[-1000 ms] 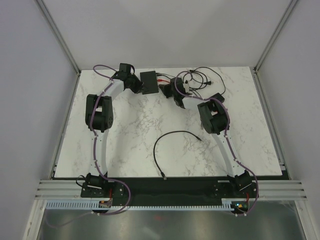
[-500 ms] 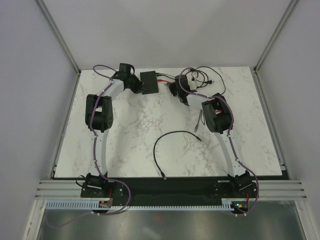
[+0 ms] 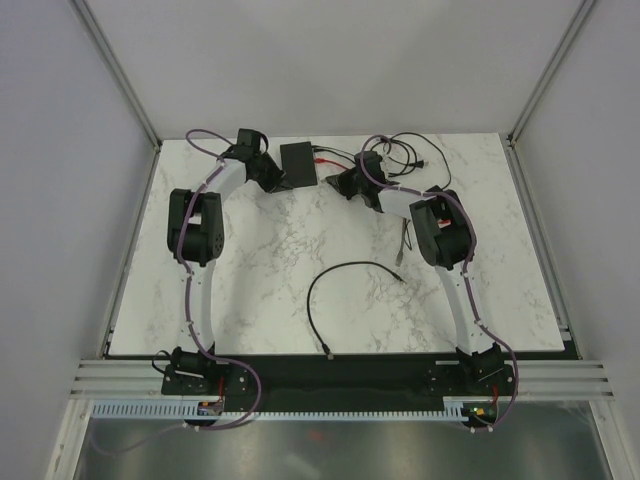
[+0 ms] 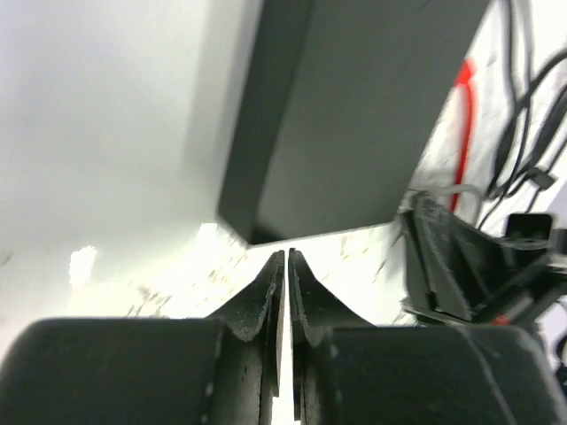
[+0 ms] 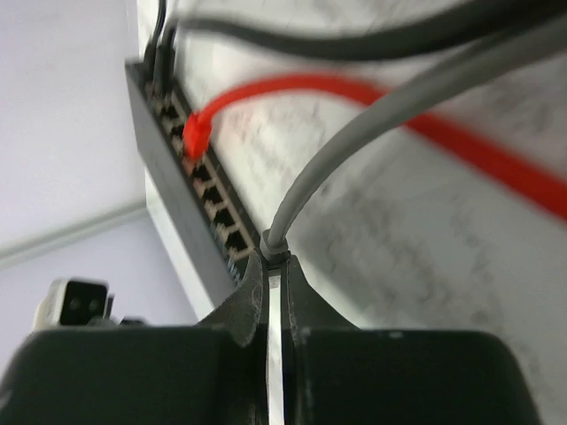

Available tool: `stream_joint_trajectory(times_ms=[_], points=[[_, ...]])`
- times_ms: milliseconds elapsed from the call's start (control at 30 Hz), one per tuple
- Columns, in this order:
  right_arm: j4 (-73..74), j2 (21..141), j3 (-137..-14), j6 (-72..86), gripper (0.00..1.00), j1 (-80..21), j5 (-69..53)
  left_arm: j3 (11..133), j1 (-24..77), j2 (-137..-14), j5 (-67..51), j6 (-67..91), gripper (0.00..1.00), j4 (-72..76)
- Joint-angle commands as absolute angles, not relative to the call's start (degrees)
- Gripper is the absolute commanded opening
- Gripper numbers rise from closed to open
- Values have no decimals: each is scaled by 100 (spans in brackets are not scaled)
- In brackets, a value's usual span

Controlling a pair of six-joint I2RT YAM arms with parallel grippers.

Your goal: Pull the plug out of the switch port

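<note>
At the far edge of the counter [image 3: 260,290], at about 12 o'clock, we see the switch [image 3: 299,164]. It is a flat black box, and it lies flat on the white stone top.

The left pincer [image 4: 286,258] is at the 8 o'clock side of the switch, right by its near corner. Its two fingers are almost together, with only a thin slit between them. It holds nothing.

The right pincer [image 5: 275,266] is at the 4 o'clock side of the switch, next to the edge with the row of sockets [image 5: 209,189]. Its fingers are pressed tight on the gray plug [image 5: 275,247]. The gray cable [image 5: 354,150] bends up and away from the plug toward 1 o'clock in the wrist view. The plug is just beside the near end of the socket row. We cannot tell if it sits in a socket or is out of it.

A red cable [image 5: 372,93] is plugged into a socket farther along the row. Past it, at the far end of the row, two dark cables go into the switch.

At 3 o'clock from the switch there is a bunch of thin black cords [image 3: 405,150]. In the middle of the counter, at 6 o'clock from the switch and well apart from it, a loose black cable [image 3: 350,265] lies in a curve.
</note>
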State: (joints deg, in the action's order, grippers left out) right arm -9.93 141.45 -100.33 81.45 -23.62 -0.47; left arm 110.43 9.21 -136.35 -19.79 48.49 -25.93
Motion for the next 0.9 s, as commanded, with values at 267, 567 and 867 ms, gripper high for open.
stream_joint_trajectory(times_ms=[267,567,867], points=[[-1397,13246,-9949,7945,0,-2215,-2636,9819,888,-12183,-2197,3885,13,-3208],[-2415,12683,-9536,8226,0,-2153,-3910,8122,888,-10285,-2197,3463,13,-3304],[-3859,12622,-10098,8869,0,-2004,-4553,7163,888,-8826,-2417,3305,13,-3594]])
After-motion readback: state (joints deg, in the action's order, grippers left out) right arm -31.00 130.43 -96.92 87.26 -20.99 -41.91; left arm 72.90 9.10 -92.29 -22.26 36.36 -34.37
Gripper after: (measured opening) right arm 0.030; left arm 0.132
